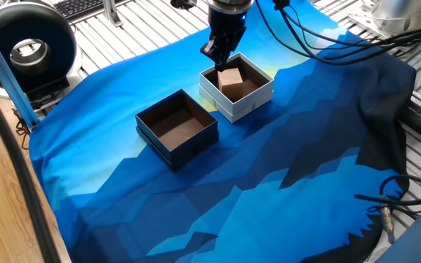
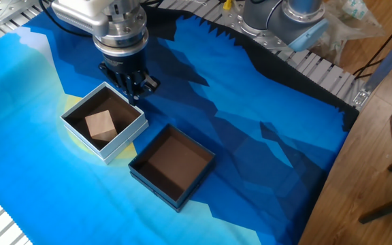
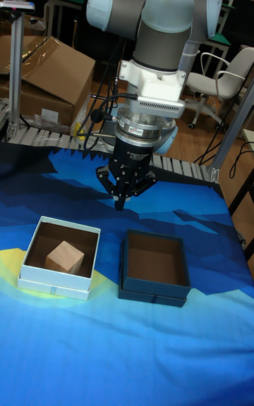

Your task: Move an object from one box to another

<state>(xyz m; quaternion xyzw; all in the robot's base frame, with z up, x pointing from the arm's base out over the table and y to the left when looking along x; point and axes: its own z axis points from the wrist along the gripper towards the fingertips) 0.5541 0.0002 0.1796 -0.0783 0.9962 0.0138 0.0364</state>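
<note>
A small light-brown cube lies inside the white-walled box. Beside it stands the dark-walled box, with only its brown floor showing inside. My gripper hangs above the cloth just behind the white box's far corner, on the side nearer the dark box. Its fingers meet at a point and hold nothing. It touches neither the cube nor either box.
A blue patterned cloth covers the table. A black round device and a keyboard sit at the far left. Cables lie at the right edge. A cardboard carton and an office chair stand behind the table.
</note>
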